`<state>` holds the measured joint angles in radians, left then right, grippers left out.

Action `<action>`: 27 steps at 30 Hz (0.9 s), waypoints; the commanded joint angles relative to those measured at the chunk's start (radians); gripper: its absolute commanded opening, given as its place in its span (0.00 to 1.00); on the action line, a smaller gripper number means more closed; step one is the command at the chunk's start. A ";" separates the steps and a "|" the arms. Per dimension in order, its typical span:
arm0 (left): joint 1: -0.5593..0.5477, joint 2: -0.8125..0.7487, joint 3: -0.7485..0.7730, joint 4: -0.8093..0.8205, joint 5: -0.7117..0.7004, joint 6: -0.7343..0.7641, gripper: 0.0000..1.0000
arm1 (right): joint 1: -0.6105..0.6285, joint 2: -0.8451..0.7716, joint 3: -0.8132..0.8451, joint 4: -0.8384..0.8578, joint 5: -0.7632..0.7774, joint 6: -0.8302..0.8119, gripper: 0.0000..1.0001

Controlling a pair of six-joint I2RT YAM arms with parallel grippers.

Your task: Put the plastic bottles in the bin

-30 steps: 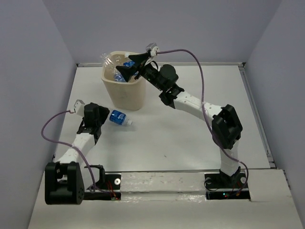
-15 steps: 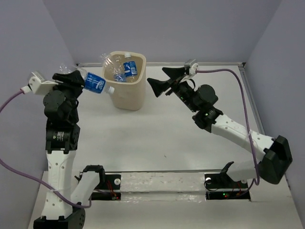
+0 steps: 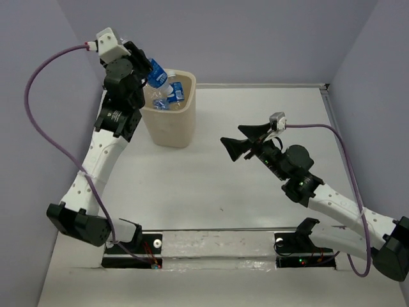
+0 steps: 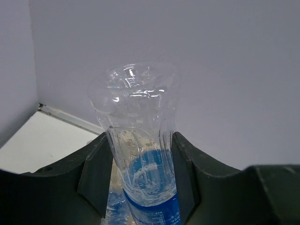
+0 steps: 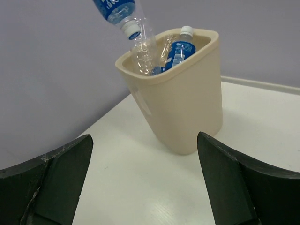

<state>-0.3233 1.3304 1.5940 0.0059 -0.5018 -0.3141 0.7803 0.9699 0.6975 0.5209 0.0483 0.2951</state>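
While tight in left end effector (image 4: pixel 139 154), bottle (image 4: pixel 140 103) steeply cap-down; right end effector (image 3: pixel 231 134) agape.

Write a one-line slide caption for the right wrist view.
A blue-labelled bottle hangs cap-down over the beige bin, which already holds other bottles.

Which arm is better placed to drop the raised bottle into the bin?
Left. The left fingers grip a blue-labelled bottle cap-down above the bin; the right fingers are open, empty, off mid-table.
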 commanded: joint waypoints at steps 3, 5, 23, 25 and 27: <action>-0.060 0.061 -0.028 0.297 -0.170 0.309 0.18 | 0.004 -0.103 -0.046 -0.044 -0.014 0.010 0.97; -0.097 0.072 -0.122 0.394 -0.204 0.407 0.18 | 0.004 -0.122 -0.075 -0.039 -0.018 0.015 0.97; -0.195 0.182 -0.453 0.574 -0.285 0.233 0.64 | 0.004 -0.109 -0.138 0.014 -0.067 0.035 0.97; -0.195 0.178 -0.427 0.530 -0.285 0.210 0.84 | 0.004 -0.112 -0.136 0.005 -0.065 0.035 0.97; -0.195 0.170 -0.404 0.493 -0.276 0.192 0.91 | 0.004 -0.111 -0.133 -0.001 -0.064 0.035 0.97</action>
<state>-0.5217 1.5333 1.1282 0.5247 -0.7311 -0.0479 0.7803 0.8764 0.5728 0.4801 -0.0078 0.3260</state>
